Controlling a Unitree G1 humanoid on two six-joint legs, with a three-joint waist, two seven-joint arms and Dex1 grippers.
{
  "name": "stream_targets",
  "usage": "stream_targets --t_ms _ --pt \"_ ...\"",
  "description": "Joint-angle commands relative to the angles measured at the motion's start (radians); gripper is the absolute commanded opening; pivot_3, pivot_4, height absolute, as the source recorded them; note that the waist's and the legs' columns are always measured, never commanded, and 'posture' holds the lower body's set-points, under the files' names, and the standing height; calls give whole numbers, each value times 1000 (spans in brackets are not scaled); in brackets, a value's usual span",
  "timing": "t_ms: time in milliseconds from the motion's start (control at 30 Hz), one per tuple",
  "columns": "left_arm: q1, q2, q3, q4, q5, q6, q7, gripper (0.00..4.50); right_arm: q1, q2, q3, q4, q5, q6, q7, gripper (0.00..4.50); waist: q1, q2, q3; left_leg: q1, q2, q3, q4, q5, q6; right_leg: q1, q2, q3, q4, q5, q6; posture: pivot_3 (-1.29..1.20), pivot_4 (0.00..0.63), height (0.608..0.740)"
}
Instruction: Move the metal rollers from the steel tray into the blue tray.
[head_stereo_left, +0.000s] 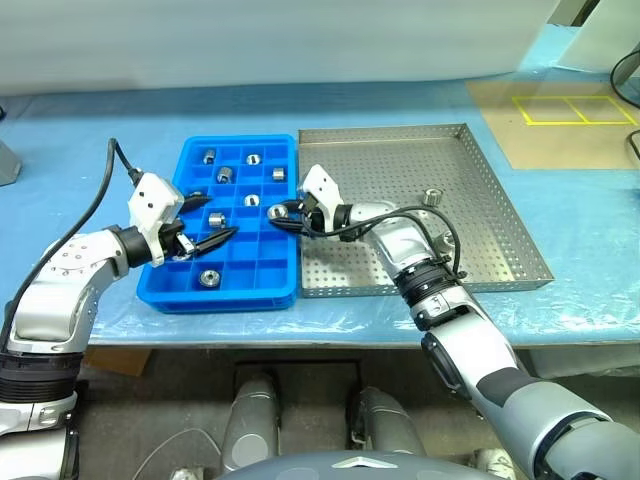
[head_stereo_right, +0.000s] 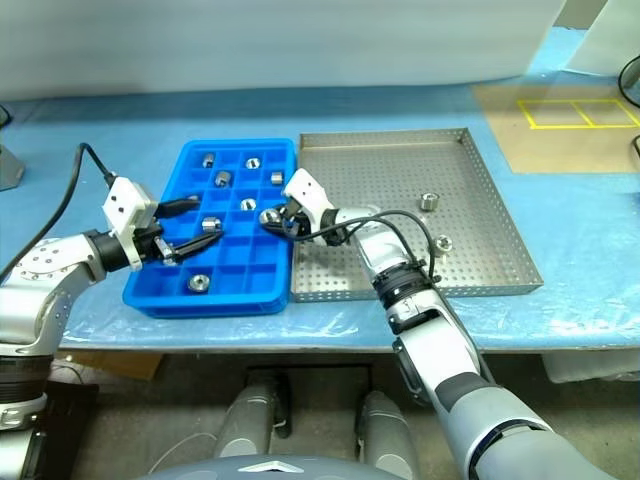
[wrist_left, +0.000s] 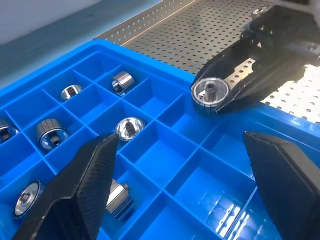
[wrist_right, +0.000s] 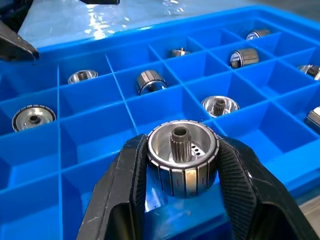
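One roller half behind tool pads

No readable text, label, brand, number or sign on anything in view.

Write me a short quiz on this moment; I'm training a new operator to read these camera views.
1. True or false: the left gripper is holding a metal roller.
2. The roller in the right gripper hangs over: A) the blue tray; B) the middle of the steel tray; C) the table.
3. How many rollers lie loose on the steel tray?
Key: 1 false, its fingers stand open and empty. 2 A. 3 two.
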Motion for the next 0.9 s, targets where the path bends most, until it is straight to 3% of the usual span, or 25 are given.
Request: stream_targets --t_ms 33,133,267,433,567,667,900 --pt "-28 -3 -9 -10 -8 -10 -13 4247 -34 -10 -32 25 -16 -15 -74 2988 0 0 0 0 0 0 0 0 0 0 0 0 0 0 0 58 150 740" --pt "-47 -13 -24 -1 -8 -13 -20 4247 -41 -37 -78 -7 29 26 -52 3962 1 0 0 2 0 0 0 0 -1 2 0 0 0 0 0 33 150 740" --pt "-83 -32 -53 38 5 -30 -33 4247 -2 -119 -101 -130 33 57 -34 3962 0 0 0 2 0 0 0 2 -4 2 0 1 0 0 0 1 150 740" --pt "-111 -62 -83 66 6 -47 -56 4247 98 -300 -179 -394 116 199 41 3962 -2 0 0 2 -1 0 0 2 -3 2 0 1 -1 0 1 -55 150 740" --pt "-148 -95 -117 118 26 -76 -69 4247 161 -421 -258 -406 97 226 -34 3962 -7 0 0 3 0 0 0 2 -3 3 1 2 -1 0 1 -91 150 740" --pt "-173 -111 -133 145 31 -89 -85 4247 271 -507 -286 -518 137 302 6 3962 -10 -1 0 7 -1 1 0 2 -3 7 1 2 -1 0 0 -119 150 740" --pt "-217 -137 -170 209 57 -119 -111 4247 472 -575 -330 -597 139 328 -42 3962 -36 0 0 12 1 2 -3 1 -2 8 4 5 -2 0 0 -171 150 740"
